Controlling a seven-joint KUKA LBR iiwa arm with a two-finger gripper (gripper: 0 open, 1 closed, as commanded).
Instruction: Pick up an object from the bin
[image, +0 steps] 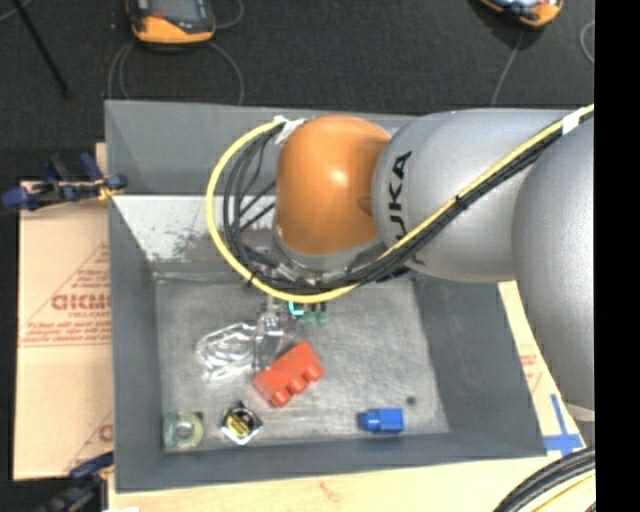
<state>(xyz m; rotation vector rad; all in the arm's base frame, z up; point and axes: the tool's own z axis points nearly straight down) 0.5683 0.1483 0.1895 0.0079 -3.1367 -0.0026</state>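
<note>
My gripper (268, 337) hangs under the orange wrist cover over the middle of the bin floor. It reaches down between a crumpled clear plastic piece (224, 351) on its left and a red toy brick (288, 374) just below and to its right. The red brick lies tilted on the floor, its upper left end close to the gripper. I cannot tell whether the gripper touches either thing.
A blue block (381, 421) lies near the bin's front wall at the right. A small black and yellow tape measure (240, 423) and a small greenish roll (184, 430) sit in the front left corner. The arm covers the back of the bin.
</note>
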